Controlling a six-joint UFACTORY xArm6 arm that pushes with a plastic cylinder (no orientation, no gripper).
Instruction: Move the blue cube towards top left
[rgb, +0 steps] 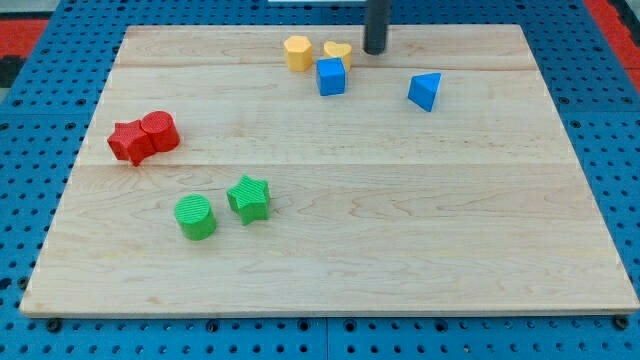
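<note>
The blue cube (331, 76) sits near the top middle of the wooden board (400, 220). A yellow heart-shaped block (338, 51) touches its upper edge, and a yellow hexagonal block (297, 53) lies just to its upper left. My tip (375, 50) stands on the board up and to the right of the blue cube, right next to the yellow heart, a short gap from the cube.
A blue triangular block (425, 91) lies right of the cube. A red star (129, 142) and red cylinder (160, 131) touch at the left. A green cylinder (196, 217) and green star (249, 198) sit at lower left.
</note>
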